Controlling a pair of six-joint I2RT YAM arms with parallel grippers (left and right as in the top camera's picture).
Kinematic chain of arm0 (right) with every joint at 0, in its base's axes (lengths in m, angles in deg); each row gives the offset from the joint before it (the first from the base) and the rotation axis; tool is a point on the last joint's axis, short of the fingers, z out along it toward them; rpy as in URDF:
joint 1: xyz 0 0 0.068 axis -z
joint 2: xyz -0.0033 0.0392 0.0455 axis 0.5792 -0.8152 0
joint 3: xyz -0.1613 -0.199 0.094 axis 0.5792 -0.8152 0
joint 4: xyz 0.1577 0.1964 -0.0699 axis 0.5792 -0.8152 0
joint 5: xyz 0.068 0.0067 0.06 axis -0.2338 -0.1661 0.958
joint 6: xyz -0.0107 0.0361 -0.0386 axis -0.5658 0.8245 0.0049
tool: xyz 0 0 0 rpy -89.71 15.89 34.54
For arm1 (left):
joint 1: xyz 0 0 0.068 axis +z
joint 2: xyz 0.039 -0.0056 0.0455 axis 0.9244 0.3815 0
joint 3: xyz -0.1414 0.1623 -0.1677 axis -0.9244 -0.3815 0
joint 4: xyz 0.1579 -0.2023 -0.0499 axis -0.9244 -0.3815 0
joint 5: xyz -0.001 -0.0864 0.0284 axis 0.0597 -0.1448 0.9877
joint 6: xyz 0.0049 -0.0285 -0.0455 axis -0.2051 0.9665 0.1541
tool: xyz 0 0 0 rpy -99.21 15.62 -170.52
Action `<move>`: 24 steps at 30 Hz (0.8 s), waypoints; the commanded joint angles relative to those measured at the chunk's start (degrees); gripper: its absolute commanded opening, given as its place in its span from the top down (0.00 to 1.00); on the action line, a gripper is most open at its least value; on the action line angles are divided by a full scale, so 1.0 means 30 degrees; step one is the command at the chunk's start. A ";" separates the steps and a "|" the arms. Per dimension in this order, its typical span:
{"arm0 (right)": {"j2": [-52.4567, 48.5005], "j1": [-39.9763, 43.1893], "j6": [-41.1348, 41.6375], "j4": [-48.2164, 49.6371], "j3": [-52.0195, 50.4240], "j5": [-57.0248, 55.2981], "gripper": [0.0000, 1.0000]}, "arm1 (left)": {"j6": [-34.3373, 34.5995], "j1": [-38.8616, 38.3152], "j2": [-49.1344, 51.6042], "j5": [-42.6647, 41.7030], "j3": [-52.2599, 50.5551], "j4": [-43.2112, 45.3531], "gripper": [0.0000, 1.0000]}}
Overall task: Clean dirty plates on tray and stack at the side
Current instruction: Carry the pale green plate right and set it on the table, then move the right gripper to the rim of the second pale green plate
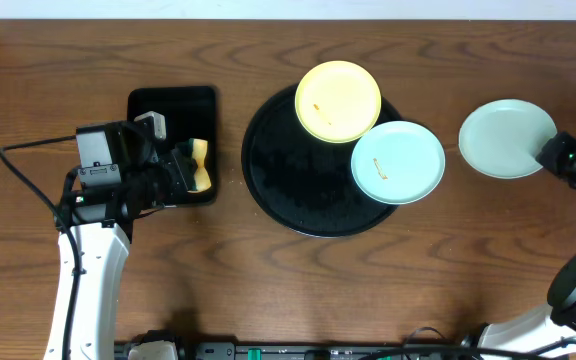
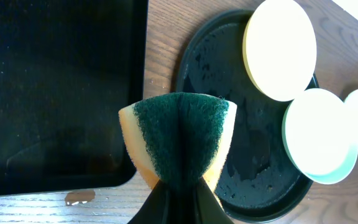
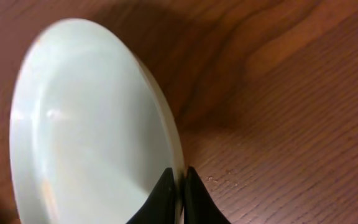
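Observation:
The round black tray (image 1: 298,190) holds a pale yellow plate (image 1: 338,100) at its far edge and a mint-blue plate (image 1: 398,162) at its right edge, each with small orange smears. Another pale mint plate (image 1: 506,138) is held up over the bare table to the right. My right gripper (image 1: 548,152) pinches this plate's right rim; in the right wrist view the fingers (image 3: 180,180) straddle the rim of the plate (image 3: 86,124). My left gripper (image 2: 180,186) is shut on a folded yellow-and-green sponge (image 2: 179,137), over the right edge of the rectangular tray.
A rectangular black tray (image 1: 173,105) sits left of the round tray (image 2: 247,162). A small brown wet spot (image 2: 79,197) marks the wood by its near corner. Bare wooden table lies around both trays.

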 commanded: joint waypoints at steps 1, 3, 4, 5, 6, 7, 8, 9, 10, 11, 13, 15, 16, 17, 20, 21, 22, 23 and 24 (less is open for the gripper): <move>-0.0117 0.0153 0.0102 -0.0015 0.0051 0.0495 0.60 | -0.0481 0.0080 -0.0109 -0.0255 0.0554 -0.0029 0.92; 0.0124 0.0204 0.0233 -0.1268 0.0095 0.0845 0.39 | -0.0481 0.0080 -0.0109 -0.0255 0.0554 -0.0029 0.92; 0.0342 0.0219 0.0415 -0.1741 0.0095 0.0838 0.43 | -0.0481 0.0080 -0.0109 -0.0255 0.0554 -0.0029 0.92; 0.0780 0.0189 0.0386 -0.1858 0.0095 0.1042 0.44 | -0.0481 0.0080 -0.0109 -0.0255 0.0554 -0.0029 0.92; 0.1137 0.0146 0.0044 -0.1858 0.0095 0.1683 0.44 | -0.0481 0.0080 -0.0109 -0.0255 0.0554 -0.0029 0.92; 0.1552 0.0080 -0.0532 -0.1916 0.0095 0.2448 0.46 | -0.0481 0.0080 -0.0109 -0.0255 0.0554 -0.0029 0.92; 0.2557 -0.0153 -0.1770 -0.2011 0.0095 0.4350 0.50 | -0.0481 0.0080 -0.0109 -0.0255 0.0554 -0.0029 0.92; 0.3067 -0.0328 -0.1909 -0.2186 0.0095 0.4852 0.52 | -0.0481 0.0080 -0.0109 -0.0255 0.0554 -0.0029 0.92; 0.3723 -0.0634 -0.2186 -0.2710 0.0095 0.5231 0.56 | -0.0474 0.0080 -0.0109 -0.0255 0.0554 -0.0036 0.92; 0.4095 -0.0838 -0.2375 -0.3213 0.0102 0.5391 0.59 | -0.0474 0.0080 -0.0109 -0.0255 0.0554 -0.0095 0.92; 0.5187 -0.1698 -0.2477 -0.5821 0.0095 0.5304 0.62 | -0.0474 0.0080 -0.0109 -0.0255 0.0554 -0.0277 0.92; 0.5588 -0.3126 -0.3818 -0.8247 0.0095 0.5224 0.59 | -0.0474 0.0080 -0.0109 -0.0255 0.0554 -0.0525 0.93; 0.5523 -0.3971 -0.4160 -0.8531 0.0095 0.5224 0.56 | -0.0474 0.0080 -0.0109 -0.0255 0.0554 -0.0517 0.92; 0.5428 -0.4721 -0.4670 -0.8663 0.0095 0.4983 0.52 | -0.0474 0.0080 -0.0109 -0.0255 0.0554 -0.0510 0.92; 0.5064 -0.6936 -0.5042 -0.8837 0.0095 0.2368 0.45 | -0.0481 0.0080 -0.0109 -0.0255 0.0554 -0.0532 0.92; 0.4845 -0.7919 -0.5042 -0.8772 0.0095 0.0794 0.44 | -0.0481 0.0080 -0.0109 -0.0255 0.0554 -0.0605 0.92; 0.4648 -0.8619 -0.5034 -0.8648 0.0095 -0.0401 0.45 | -0.0481 0.0080 -0.0109 -0.0255 0.0554 -0.0685 0.92; 0.4466 -0.9100 -0.5034 -0.8502 0.0095 -0.1180 0.44 | -0.0488 0.0080 -0.0109 -0.0255 0.0554 -0.0765 0.92; 0.4357 -0.9347 -0.5034 -0.8400 0.0095 -0.1435 0.43 | -0.0488 0.0080 -0.0109 -0.0248 0.0554 -0.0831 0.92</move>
